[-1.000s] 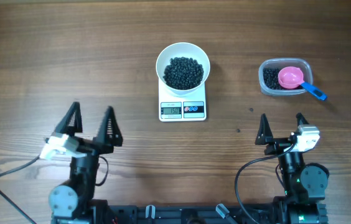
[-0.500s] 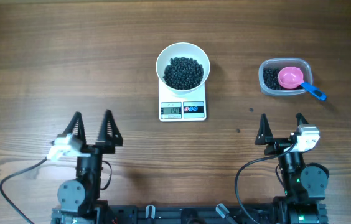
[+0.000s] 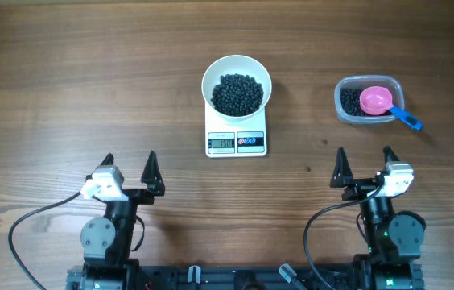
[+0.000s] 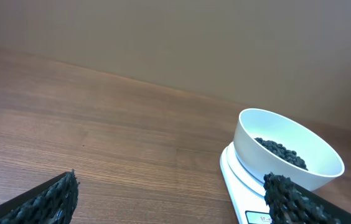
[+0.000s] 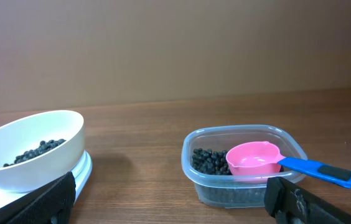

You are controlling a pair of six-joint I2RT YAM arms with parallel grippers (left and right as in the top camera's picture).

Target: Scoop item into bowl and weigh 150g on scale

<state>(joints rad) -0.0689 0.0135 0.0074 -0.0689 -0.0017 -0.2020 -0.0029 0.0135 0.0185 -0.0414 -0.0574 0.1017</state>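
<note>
The white bowl [image 3: 237,82] sits on the white scale [image 3: 237,138] at the table's middle, with a dark pile of the item [image 3: 237,93] inside; its grey display is lit. From the left wrist the bowl [image 4: 287,149] and scale [image 4: 238,180] appear at right. In the right wrist view the bowl [image 5: 29,149] is at the left. My left gripper [image 3: 129,167] stands open and empty near the front left edge. At the front right, my right gripper [image 3: 363,159] is open with nothing between its fingers [image 5: 45,199].
A clear plastic tub [image 3: 367,100] with more black beans stands at the back right, and a pink scoop [image 3: 377,101] with a blue handle [image 3: 408,119] rests in it. The same tub [image 5: 244,165] and scoop [image 5: 254,157] lie ahead of my right gripper.
My left arm has drawn back toward the front edge and turned to face straight ahead. The right arm, bowl, scale and tub have not moved.
</note>
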